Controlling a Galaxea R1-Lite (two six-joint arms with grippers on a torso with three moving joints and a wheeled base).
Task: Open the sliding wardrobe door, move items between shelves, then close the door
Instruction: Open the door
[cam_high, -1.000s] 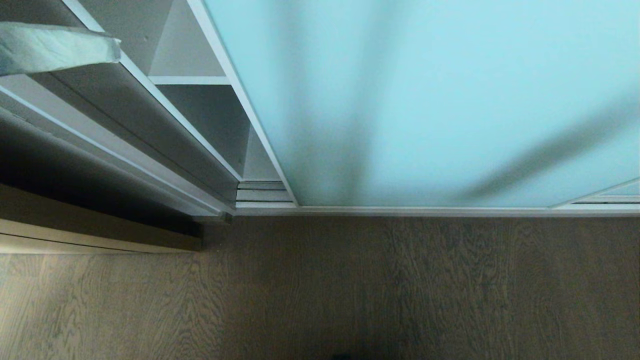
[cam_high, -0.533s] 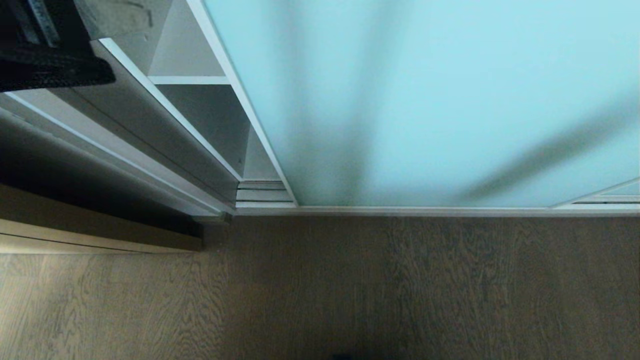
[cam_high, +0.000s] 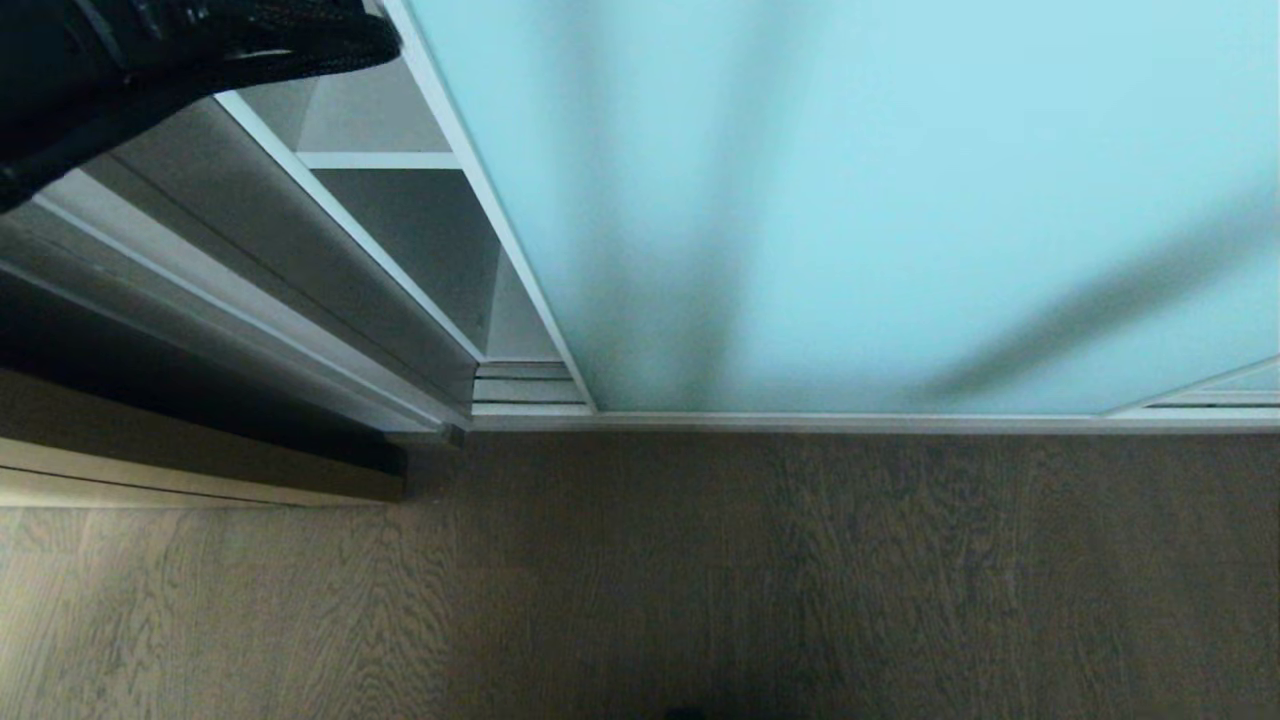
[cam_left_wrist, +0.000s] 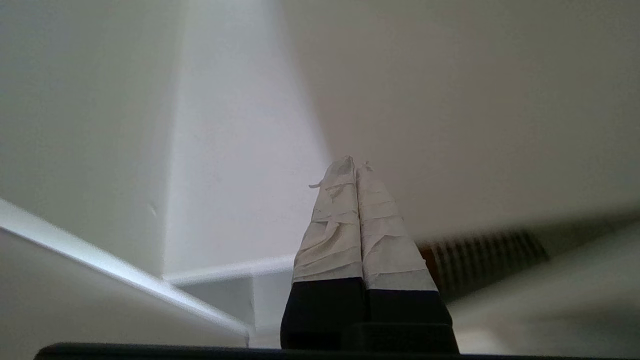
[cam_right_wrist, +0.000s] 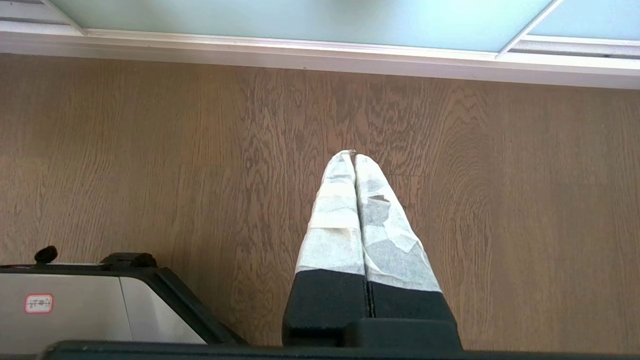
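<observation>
The sliding wardrobe door (cam_high: 850, 200) fills most of the head view, frosted aqua panel pushed over to the right, so there's a narrow open gap on the left w/ white shelves (cam_high: 378, 160) showing. No cushion clearly visible anywhere, just a blurry striped bit behind the left gripper (cam_left_wrist: 356, 172).

Risk imo: that gripper is clenched tight w/ nothing in it, up inside the white compartment near a shelf edge. If it goes for an item closed like that it'll just shove it, or knock the shelf/door frame since the gap is tight.

Door sits right of the left arm, with no gap seen between them. Right gripper (cam_right_wrist: 354, 159) also clenched empty, parked over the wood floor (cam_high: 700, 580), near the door's bottom rail.
</observation>
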